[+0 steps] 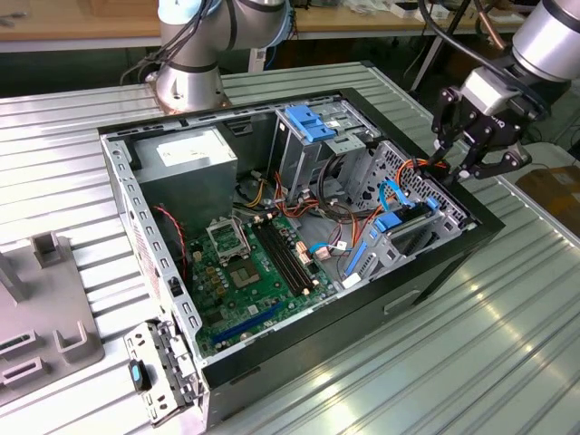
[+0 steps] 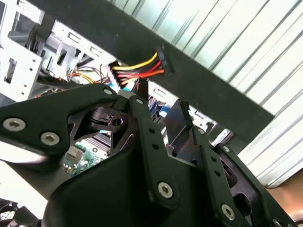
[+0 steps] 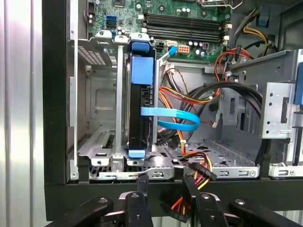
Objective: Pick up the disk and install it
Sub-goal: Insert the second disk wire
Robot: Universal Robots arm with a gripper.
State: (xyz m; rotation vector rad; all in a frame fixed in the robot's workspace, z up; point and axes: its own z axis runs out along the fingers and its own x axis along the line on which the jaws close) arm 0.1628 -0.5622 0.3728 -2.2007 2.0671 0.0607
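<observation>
Disk (image 3: 140, 101): seated on edge in the drive cage (image 3: 102, 118) of the open computer case (image 1: 435, 263), blue rails at both ends, a blue ribbon cable (image 3: 173, 118) running from its side. End effector (image 1: 478, 145): black, above the case's wall nearest the tabletop's (image 1: 507, 344) edge at the exterior view's right, fingers (image 3: 142, 187) spread apart and empty, apart from the disk. A yellow, red and black power cable (image 3: 196, 172) lies between the fingertips in the first wrist view. Green motherboard (image 1: 258, 267) on the case floor.
</observation>
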